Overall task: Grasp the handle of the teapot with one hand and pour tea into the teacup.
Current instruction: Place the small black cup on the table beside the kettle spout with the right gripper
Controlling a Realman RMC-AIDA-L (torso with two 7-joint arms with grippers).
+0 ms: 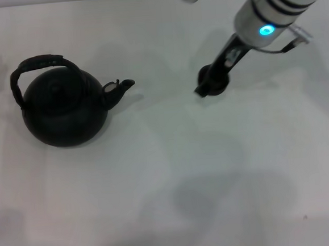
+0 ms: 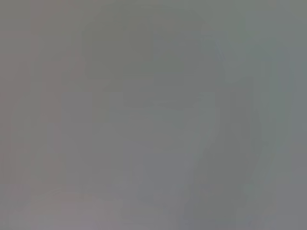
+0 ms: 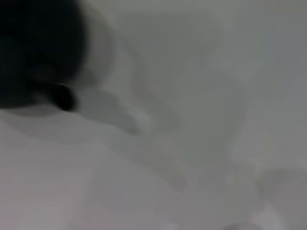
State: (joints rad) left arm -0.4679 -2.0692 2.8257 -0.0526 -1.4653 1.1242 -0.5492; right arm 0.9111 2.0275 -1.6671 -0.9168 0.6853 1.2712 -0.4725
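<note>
On your far left in the head view sits the teapot (image 1: 64, 111), a round matte-black pot resting upright on the pale table (image 1: 174, 173). Its handle (image 1: 37, 66) arches over the top, leaning a little toward the pot's left and back edge, and nothing is touching it. Follow the body to the right and you reach the short spout (image 1: 121, 88), which points toward the right side of the table. Past a stretch of bare surface you come to the teacup (image 1: 213, 79), a small dark cup standing well apart from the teapot, in line with where the spout points. The right gripper (image 1: 206, 89) is down at the cup, its dark fingers overlapping the cup's near-left edge; you cannot tell from here whether they are spread or closed, or whether they actually grip the cup (dark on dark, the two merge). The white right arm (image 1: 270, 12) runs up and to the right out of the picture, with a blue-green light glowing on its wrist ring. The right wrist view gives you only a blurred dark mass (image 3: 33, 48) close to the lens over the pale surface, which you cannot identify. The left wrist view shows you a flat grey blur, and the left gripper appears in none of the views.
</note>
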